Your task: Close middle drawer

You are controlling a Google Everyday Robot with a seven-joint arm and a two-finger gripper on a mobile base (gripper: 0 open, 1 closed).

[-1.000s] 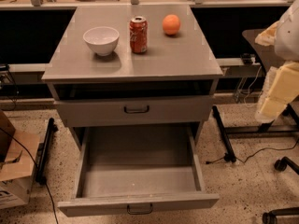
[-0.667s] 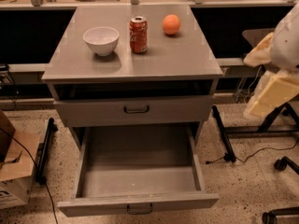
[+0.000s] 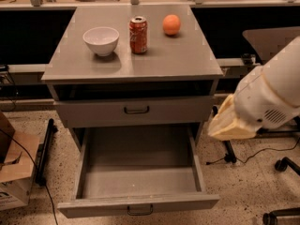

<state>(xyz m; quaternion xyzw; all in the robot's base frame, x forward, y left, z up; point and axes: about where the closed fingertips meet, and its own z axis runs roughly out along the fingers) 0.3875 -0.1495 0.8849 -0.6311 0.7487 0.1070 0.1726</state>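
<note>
1 drawer needs you: the middle drawer (image 3: 140, 172) juts fully open beneath the tabletop (image 3: 178, 55), and your tool (image 3: 230, 124), wide or narrow you cannot tell, hovers to its right, probably clearing the way to its front panel.

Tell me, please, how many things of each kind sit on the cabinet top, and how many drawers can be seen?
white bowl: 1
red can: 1
orange: 1
drawers: 2 (middle drawer pulled open, upper drawer shut)
Total: 5
The gripper is in view, to the right of the open drawer.
</note>
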